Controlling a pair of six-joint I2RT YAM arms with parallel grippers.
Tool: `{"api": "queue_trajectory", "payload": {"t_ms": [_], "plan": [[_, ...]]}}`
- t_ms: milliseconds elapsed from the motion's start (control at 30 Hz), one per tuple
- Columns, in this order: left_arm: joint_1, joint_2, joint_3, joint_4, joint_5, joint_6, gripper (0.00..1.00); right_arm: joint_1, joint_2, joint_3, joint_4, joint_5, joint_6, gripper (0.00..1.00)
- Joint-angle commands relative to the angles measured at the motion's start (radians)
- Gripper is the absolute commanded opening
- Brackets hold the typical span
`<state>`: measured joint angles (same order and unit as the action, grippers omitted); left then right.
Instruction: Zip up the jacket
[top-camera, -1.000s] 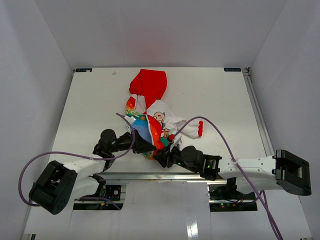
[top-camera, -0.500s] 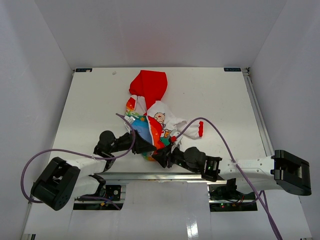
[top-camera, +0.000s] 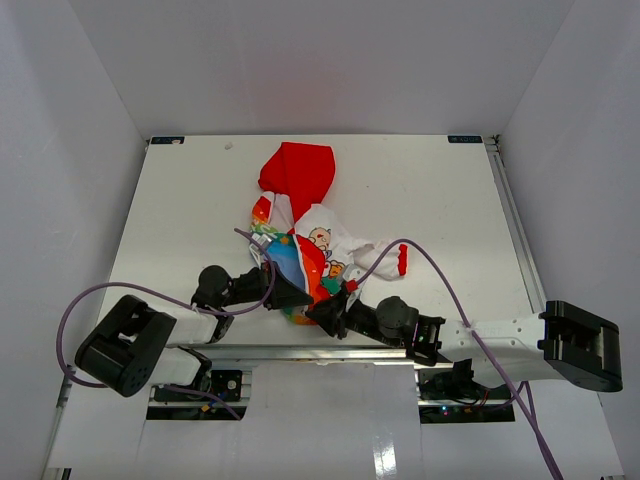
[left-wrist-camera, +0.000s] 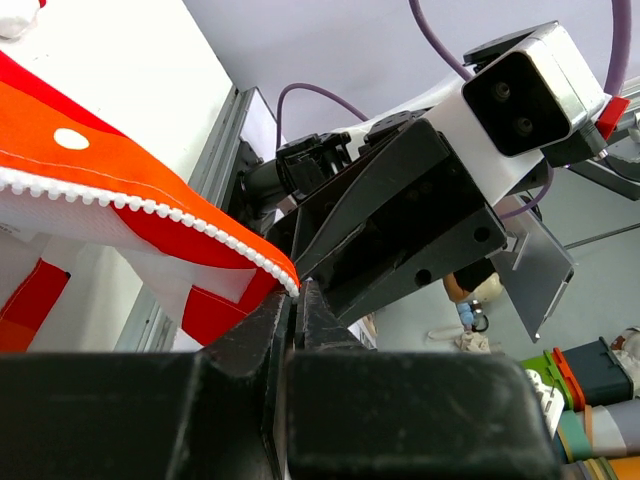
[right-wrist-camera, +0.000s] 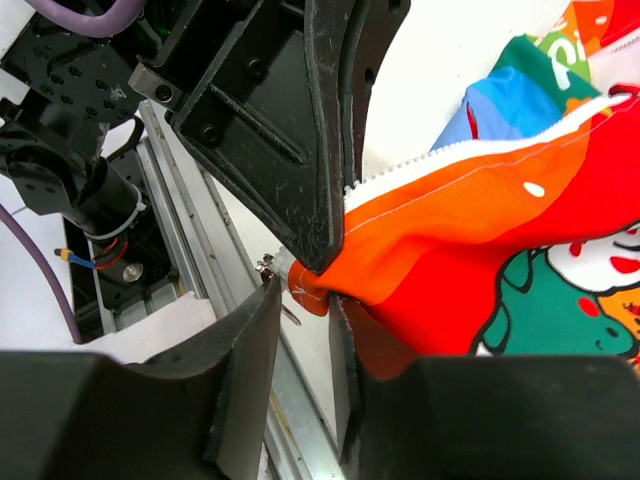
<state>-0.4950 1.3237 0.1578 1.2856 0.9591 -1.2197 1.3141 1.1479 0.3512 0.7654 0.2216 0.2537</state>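
The jacket (top-camera: 318, 236) lies crumpled mid-table, red hood (top-camera: 297, 170) toward the back. My left gripper (top-camera: 296, 296) is shut on the orange hem (left-wrist-camera: 120, 170), right at the end of the white zipper teeth (left-wrist-camera: 150, 205); its tips (left-wrist-camera: 297, 290) meet with no gap. My right gripper (top-camera: 322, 314) faces it from the right. In the right wrist view its jaws (right-wrist-camera: 303, 290) stand a narrow gap apart around the orange hem corner (right-wrist-camera: 318, 290) and a small metal zipper piece (right-wrist-camera: 268, 266), just below the left fingers (right-wrist-camera: 280, 120).
An aluminium rail (top-camera: 300, 352) runs along the table's near edge, right under both grippers. Purple cables (top-camera: 430, 262) arc over each arm. A red cuff (top-camera: 402, 258) lies to the right of the jacket. White walls enclose the table.
The right jaws have narrowed around the hem corner. Both grippers have stayed essentially in place.
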Motion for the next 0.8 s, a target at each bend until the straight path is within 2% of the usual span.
{"api": "queue_trajectory", "payload": {"t_ms": [0,267,467,767], "plan": [[-0.005,0.006,-0.010,0.099,0.024,-0.015,0.00,-0.010,0.012,-0.006,0.105,-0.026,-0.030,0.25],[-0.006,0.006,-0.009,0.095,0.024,-0.014,0.00,-0.013,-0.001,-0.017,0.124,-0.046,-0.030,0.14],[-0.005,0.008,-0.007,0.105,0.023,-0.022,0.00,-0.015,0.001,-0.011,0.123,-0.076,-0.039,0.18],[-0.005,-0.002,-0.009,0.122,0.025,-0.040,0.00,-0.018,0.023,0.008,0.128,-0.093,-0.040,0.18]]}}
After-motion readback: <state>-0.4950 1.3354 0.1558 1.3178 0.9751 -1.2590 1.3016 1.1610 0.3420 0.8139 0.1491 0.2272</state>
